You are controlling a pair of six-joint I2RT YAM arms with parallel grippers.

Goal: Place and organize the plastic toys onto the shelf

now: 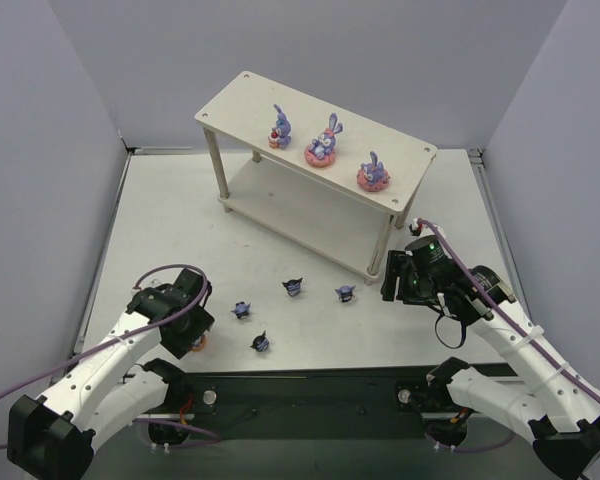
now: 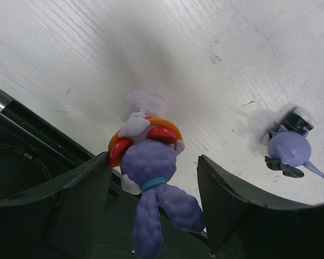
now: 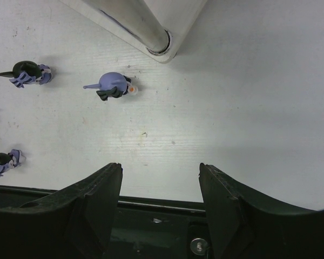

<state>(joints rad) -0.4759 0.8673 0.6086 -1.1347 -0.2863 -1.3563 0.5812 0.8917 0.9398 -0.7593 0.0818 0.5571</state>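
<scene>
One rabbit [image 2: 148,164] is off the shelf, down at 7 o'clock on the table [image 1: 170,220], and the left gripper [image 2: 154,157] has it bracketed: fingers apart, one either side of the head, above the orange base, with daylight showing on one side. So it's not clamped. I'd call it lined up for a pinch at the head. Moving right, four blue figures [image 1: 241,309] lie scattered around 6 o'clock, none near a jaw. Up at 12 to 1 o'clock the shelf [image 1: 240,105] carries three rabbits [image 1: 324,140] in a spaced row along its top board. That reads as sorting by kind, and the bare board at its 9 o'clock end is likely meant for the fourth. Over at 4 o'clock the right gripper [image 3: 159,170] hovers empty, fingers apart, beside the shelf's near leg [image 3: 148,29], handy for the closest blue figure [image 3: 113,85]. No brand, label or lettering is readable anywhere.
</scene>
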